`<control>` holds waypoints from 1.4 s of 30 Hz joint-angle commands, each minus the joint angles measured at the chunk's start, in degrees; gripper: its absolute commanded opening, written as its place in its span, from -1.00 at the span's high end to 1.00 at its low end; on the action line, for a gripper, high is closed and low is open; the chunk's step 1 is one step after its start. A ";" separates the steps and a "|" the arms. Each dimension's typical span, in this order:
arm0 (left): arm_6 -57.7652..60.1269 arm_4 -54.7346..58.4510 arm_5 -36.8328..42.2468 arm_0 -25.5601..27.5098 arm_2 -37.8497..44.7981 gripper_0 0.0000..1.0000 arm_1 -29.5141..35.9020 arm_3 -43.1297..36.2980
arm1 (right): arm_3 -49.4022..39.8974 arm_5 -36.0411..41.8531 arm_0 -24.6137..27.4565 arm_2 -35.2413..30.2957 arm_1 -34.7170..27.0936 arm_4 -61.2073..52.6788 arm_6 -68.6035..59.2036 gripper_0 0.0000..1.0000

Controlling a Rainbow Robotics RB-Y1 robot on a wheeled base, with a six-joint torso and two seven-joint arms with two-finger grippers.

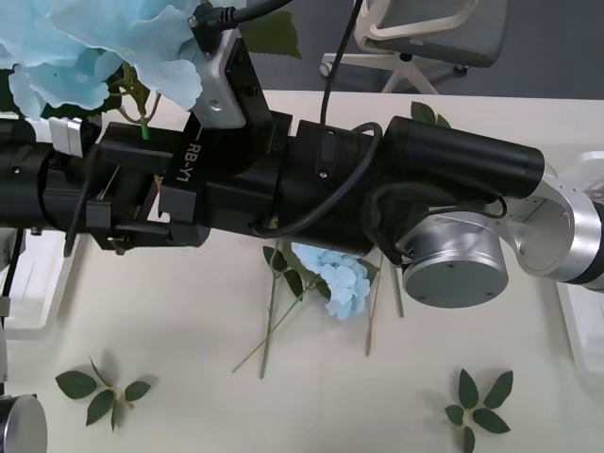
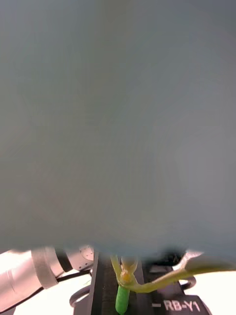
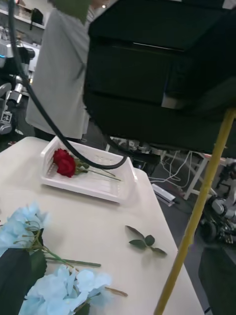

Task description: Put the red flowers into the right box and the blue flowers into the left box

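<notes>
a pale blue flower (image 1: pixel 99 42) hangs closest to the lens in the front view, lifted high at the far left. its green stem (image 1: pixel 146 127) runs down into the right gripper (image 1: pixel 132 151), whose arm reaches across the whole table from the right. the fingers are clamped on that stem. in the right wrist view the bloom is a grey-blue blur, with the green stem and its yellowish forks just under it.

the left arm (image 1: pixel 38 193) lies along the left edge, close beside the right gripper; its gripper is wide open.

below the crossed arm another blue flower (image 1: pixel 335 274) lies on the white table (image 1: pixel 189 330) among thin stems, between two loose leaf sprigs (image 1: pixel 99 392). the left box (image 1: pixel 38 283) sits at the left edge and the right box (image 1: pixel 585 321) at the right edge. in the left wrist view the right box holds red flowers (image 3: pixel 64 162), stems lying along its floor.
</notes>
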 commanded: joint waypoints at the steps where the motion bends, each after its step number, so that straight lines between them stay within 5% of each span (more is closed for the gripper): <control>1: -2.19 0.13 -0.45 -0.71 -1.00 -1.00 0.20 -3.05 | -1.82 -0.19 -1.64 -0.92 -2.30 -0.73 -1.87 1.00; 5: -2.19 1.10 -0.71 -0.71 -1.79 -0.94 0.20 -3.05 | -1.73 -0.19 -1.64 -1.01 -2.47 -0.82 -1.95 1.00; 11: -2.19 1.19 -0.80 -0.62 -2.05 0.19 0.20 -2.97 | -1.82 -0.19 -1.64 -1.01 -2.47 -1.08 -1.87 1.00; 13: -2.19 1.27 -0.80 -0.44 -2.32 0.78 0.20 -2.97 | -1.73 -0.19 -1.64 -0.92 -2.47 -1.17 -1.87 1.00; 15: -2.19 1.01 -0.80 -0.18 -2.41 0.98 0.20 -2.97 | -1.82 -0.19 -1.64 -1.01 -2.47 -1.17 -1.87 1.00; 27: -2.19 1.10 -0.89 0.17 -2.67 1.00 0.20 -2.97 | -1.55 -0.19 -1.55 -1.01 -2.47 -1.00 -1.60 1.00; 30: -2.19 1.10 -0.89 0.17 -2.67 1.00 0.20 -2.97 | -1.38 -0.19 -1.64 -0.92 -2.56 -0.91 -1.78 -0.11; 33: -2.19 1.19 -0.89 0.17 -2.67 1.00 0.20 -2.97 | -1.38 -0.19 -1.64 -1.01 -2.56 -1.08 -1.78 -0.84; 35: -2.19 1.10 -0.97 0.17 -2.67 1.00 0.20 -3.05 | -1.38 -0.19 -1.64 -1.01 -2.56 -1.35 -1.87 -1.00; 42: -2.19 1.10 -1.24 0.26 -1.88 1.00 0.20 -3.05 | -1.38 -0.28 -1.55 -1.01 -2.74 -1.79 -2.39 -1.00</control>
